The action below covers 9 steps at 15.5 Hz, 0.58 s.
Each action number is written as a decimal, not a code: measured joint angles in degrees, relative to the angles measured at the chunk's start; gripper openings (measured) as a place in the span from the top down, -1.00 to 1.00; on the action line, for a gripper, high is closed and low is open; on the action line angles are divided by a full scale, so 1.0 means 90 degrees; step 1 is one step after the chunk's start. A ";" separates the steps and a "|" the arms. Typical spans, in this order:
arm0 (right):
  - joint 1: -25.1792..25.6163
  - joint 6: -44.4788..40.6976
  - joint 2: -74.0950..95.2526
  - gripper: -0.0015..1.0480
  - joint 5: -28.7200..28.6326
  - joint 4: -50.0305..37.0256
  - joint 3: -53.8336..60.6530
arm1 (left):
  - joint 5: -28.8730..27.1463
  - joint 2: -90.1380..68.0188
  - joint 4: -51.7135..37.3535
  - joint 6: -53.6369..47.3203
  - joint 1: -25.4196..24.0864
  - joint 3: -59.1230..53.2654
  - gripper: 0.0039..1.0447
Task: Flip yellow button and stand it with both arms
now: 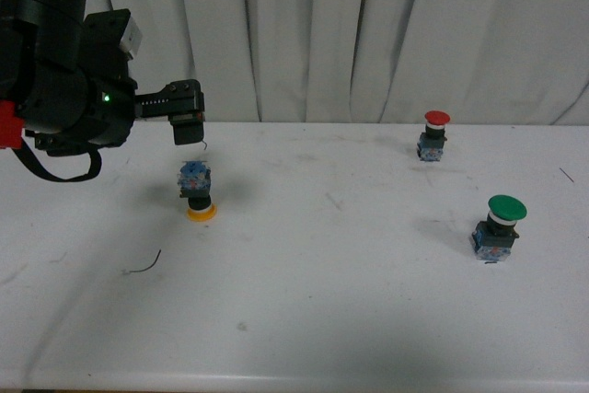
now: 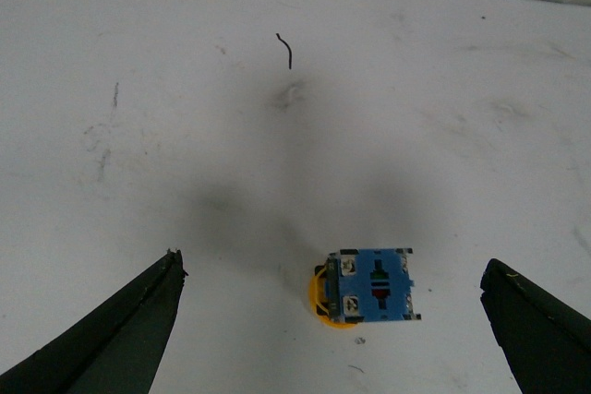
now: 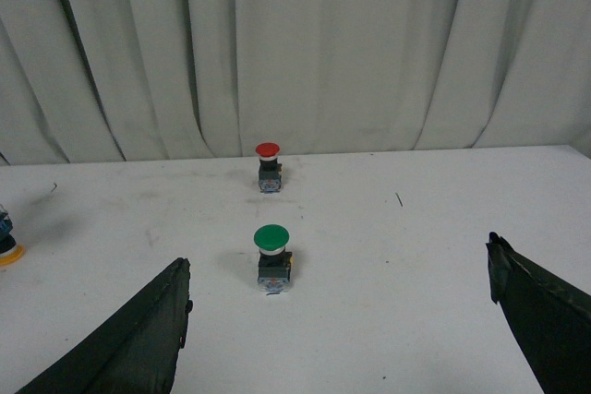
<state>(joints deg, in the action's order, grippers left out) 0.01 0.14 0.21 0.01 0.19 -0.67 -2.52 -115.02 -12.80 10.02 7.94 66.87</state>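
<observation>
The yellow button (image 1: pixel 196 192) stands upside down on the white table (image 1: pixel 350 319), its yellow cap on the surface and its blue block base on top. My left gripper (image 1: pixel 189 126) hovers open just above and behind it. In the left wrist view the button (image 2: pixel 369 285) lies between the spread fingers of the left gripper (image 2: pixel 332 267), nearer one finger and touching neither. My right gripper (image 3: pixel 338 260) is open and empty and does not show in the front view. The yellow button (image 3: pixel 7 246) appears at the edge of the right wrist view.
A red-capped button (image 1: pixel 434 135) stands upright at the back right, and a larger green-capped button (image 1: pixel 500 225) stands nearer on the right. A thin wire scrap (image 1: pixel 143 264) lies front left. A grey curtain (image 1: pixel 368 34) hangs behind the table.
</observation>
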 joint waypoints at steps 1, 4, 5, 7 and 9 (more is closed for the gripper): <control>0.0000 0.0000 0.0000 -0.87 0.0000 0.0000 0.0000 | -0.0100 -0.0158 0.0151 0.0000 0.0032 0.0236 -0.88; 0.0000 0.0000 0.0000 -0.87 -0.0002 0.0000 0.0000 | -0.0119 -0.0539 0.0627 -0.0070 0.0163 0.0724 -0.88; 0.0000 0.0000 0.0000 -0.87 0.0000 0.0000 0.0000 | -0.0092 -0.0624 0.0784 -0.0129 0.0209 0.0789 -0.88; 0.0000 0.0000 0.0000 -0.87 0.0000 0.0000 0.0000 | -0.0032 -0.0755 0.1086 -0.0194 0.0284 0.0894 -0.88; 0.0000 0.0000 0.0000 -0.87 0.0000 0.0000 0.0000 | -0.0051 -0.0928 0.1180 -0.0335 0.0311 0.1088 -0.88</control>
<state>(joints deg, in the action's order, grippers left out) 0.01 0.14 0.21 0.01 0.19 -0.67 -2.98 -123.37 -2.17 7.01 10.74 76.66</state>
